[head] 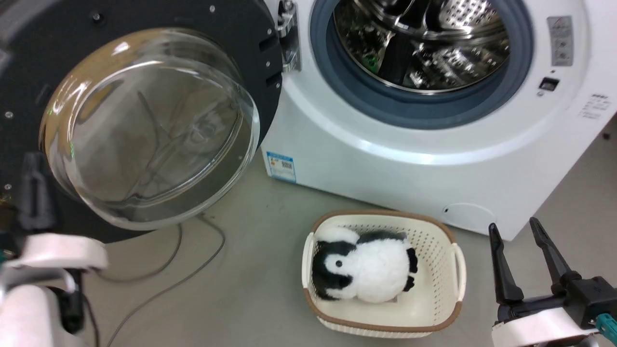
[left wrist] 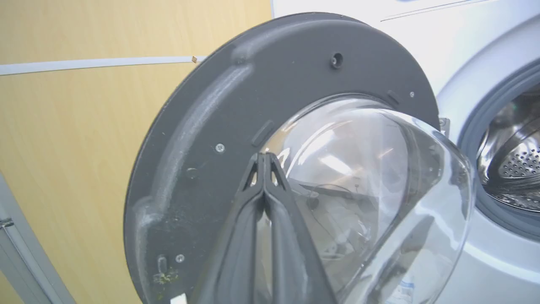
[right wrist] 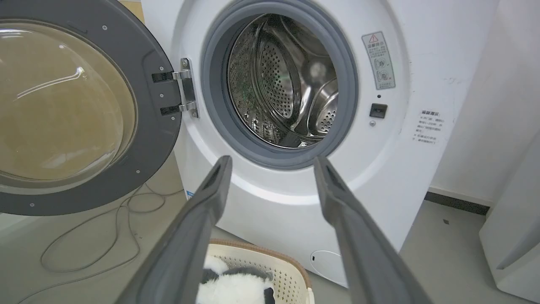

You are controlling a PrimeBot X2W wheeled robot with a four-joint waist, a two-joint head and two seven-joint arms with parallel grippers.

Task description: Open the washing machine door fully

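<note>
The washing machine door (head: 149, 130) stands swung out to the left on its hinge, its clear glass bowl and dark inner rim facing me. The white washing machine (head: 385, 164) shows its steel drum (head: 424, 43) inside the grey-blue gasket. My left gripper (head: 33, 168) is shut with nothing in it, a dark blur in front of the door's left rim. In the left wrist view its tips (left wrist: 263, 157) point at the door's (left wrist: 202, 126) rim beside the glass; I cannot tell if they touch. My right gripper (head: 518, 229) hangs open at the lower right, apart from the machine (right wrist: 400, 169).
A cream basket (head: 455, 270) holding a black-and-white plush toy (head: 366, 267) sits on the floor before the machine. Grey cables (head: 193, 270) trail under the door. A yellow wooden wall (left wrist: 63, 147) stands behind the door, and a white appliance (right wrist: 514, 236) right of the machine.
</note>
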